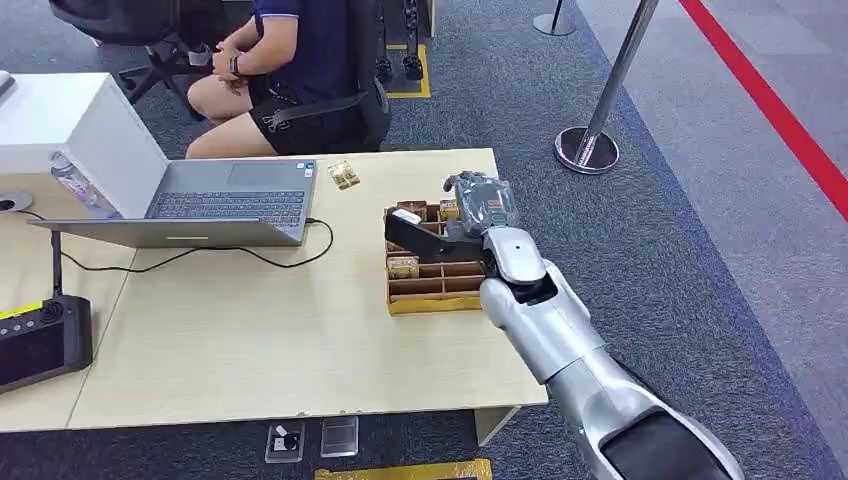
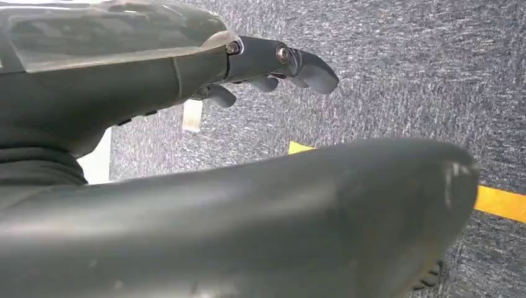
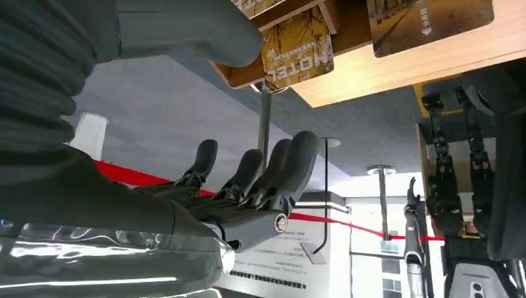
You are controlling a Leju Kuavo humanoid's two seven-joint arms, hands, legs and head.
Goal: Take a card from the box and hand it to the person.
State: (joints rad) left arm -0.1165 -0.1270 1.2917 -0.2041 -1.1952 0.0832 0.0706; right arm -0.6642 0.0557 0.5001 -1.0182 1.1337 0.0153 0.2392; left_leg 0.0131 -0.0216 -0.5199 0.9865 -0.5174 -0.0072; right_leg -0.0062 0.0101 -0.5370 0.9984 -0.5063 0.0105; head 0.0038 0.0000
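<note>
I have the right hand (image 1: 482, 205) reaching over the far end of the compartmented box (image 1: 432, 262), which sits by the counter's (image 1: 250, 340) right edge, near the far right corner; I judge the box was put there to fall within this arm's reach and close to the seated person (image 1: 290, 70) beyond the far edge; the cards (image 1: 403, 265) stand on edge in the compartments, presumably so fingers can get beside one; a loose card (image 1: 344, 175) lies flat near the far edge, between the box and the person; the right wrist view shows the fingers (image 3: 273, 174) extended and apart, thumb separate, nothing between them, so I record this hand as empty and spread; the right arm runs up from the near right, forearm extended across the box; the left hand (image 2: 273, 68) hangs over carpet, fingers loosely curled with nothing in them that I can see; whether it is closed I cannot tell; a laptop (image 1: 200, 205) sits toward the far left.
</note>
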